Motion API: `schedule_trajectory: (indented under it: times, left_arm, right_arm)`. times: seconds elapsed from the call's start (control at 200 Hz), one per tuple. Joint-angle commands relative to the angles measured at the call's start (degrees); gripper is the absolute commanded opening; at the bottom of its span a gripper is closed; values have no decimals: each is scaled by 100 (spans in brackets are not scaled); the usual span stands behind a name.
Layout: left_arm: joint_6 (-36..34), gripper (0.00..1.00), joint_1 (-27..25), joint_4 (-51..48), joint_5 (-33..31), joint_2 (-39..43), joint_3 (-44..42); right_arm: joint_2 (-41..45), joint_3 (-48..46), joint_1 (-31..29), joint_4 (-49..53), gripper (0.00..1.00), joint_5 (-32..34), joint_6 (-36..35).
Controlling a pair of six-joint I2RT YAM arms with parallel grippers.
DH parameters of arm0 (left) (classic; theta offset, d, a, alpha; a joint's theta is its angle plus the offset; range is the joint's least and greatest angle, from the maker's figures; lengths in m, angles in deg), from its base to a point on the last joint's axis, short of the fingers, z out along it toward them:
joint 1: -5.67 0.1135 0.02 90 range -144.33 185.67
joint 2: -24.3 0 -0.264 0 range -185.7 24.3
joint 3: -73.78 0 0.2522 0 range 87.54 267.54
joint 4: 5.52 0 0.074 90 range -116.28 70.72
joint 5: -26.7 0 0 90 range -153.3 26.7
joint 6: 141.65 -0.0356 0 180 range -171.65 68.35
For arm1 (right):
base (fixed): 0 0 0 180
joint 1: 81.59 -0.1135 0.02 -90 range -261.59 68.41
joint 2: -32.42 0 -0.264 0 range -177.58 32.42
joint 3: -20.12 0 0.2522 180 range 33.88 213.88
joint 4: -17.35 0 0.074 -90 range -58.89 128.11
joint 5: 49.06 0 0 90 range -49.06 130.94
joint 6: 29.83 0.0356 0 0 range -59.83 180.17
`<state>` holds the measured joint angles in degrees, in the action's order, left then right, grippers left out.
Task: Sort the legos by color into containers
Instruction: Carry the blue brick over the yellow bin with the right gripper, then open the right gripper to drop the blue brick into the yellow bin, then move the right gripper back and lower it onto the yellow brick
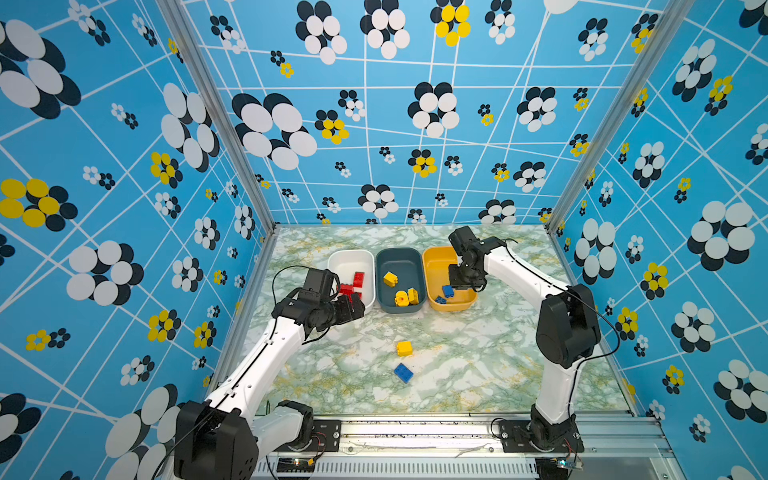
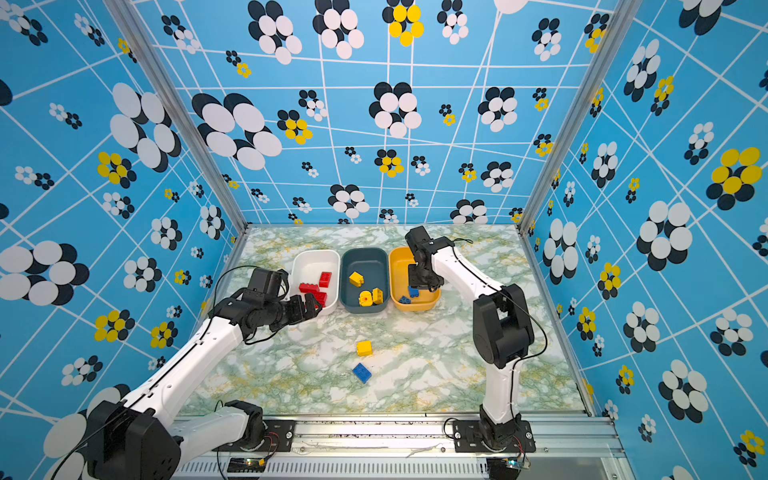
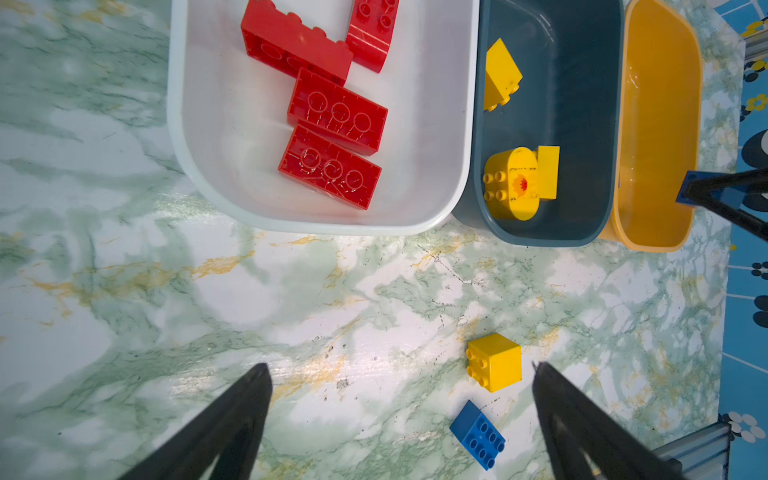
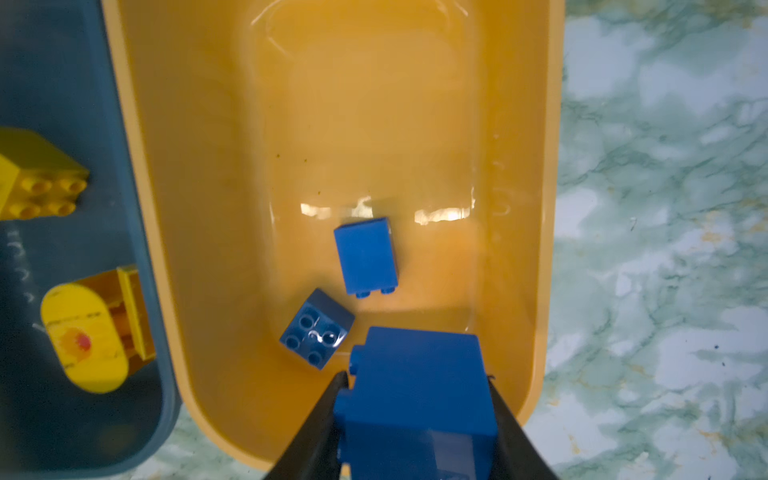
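**Sorting in progress.** Both wrist views let me see the right gripper (image 4: 415,376) clamped on the held blue brick (image 4: 415,407). It hangs above the near end of the yellow-orange tub (image 4: 199,291), over two blue bricks (image 4: 365,257) on the tub floor. In both top views the gripper body hides this grip.

The left wrist view shows the left gripper (image 3: 400,367) spread wide and empty at the near edge of the white tub (image 3: 216,124), which holds four red bricks (image 3: 336,112). The middle teal tub (image 3: 582,124) holds yellow pieces (image 3: 500,75), including a rounded piece (image 3: 513,183) with a red dot.

A loose yellow brick (image 1: 404,348) and a loose blue brick (image 1: 403,372) lie close together mid-table, with bare marble table (image 1: 478,353) all round them.
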<state>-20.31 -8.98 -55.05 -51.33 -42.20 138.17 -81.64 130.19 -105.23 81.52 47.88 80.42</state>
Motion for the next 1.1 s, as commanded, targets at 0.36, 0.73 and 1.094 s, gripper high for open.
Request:
schedule_trajectory:
  times: [0.36, 0.73, 1.094]
  left_arm:
    - [119, 99, -20, -233, -263, 120, -32]
    - [146, 99, -20, -308, -330, 56, 61]
    - [72, 99, -7, -255, -321, -131, 137]
  right_arm:
    - [-1488, 1768, 227, 430, 46, -24, -405]
    - [-1406, 1861, 224, 463, 65, -175, -387]
    - [-617, 1266, 110, 410, 66, -361, -293]
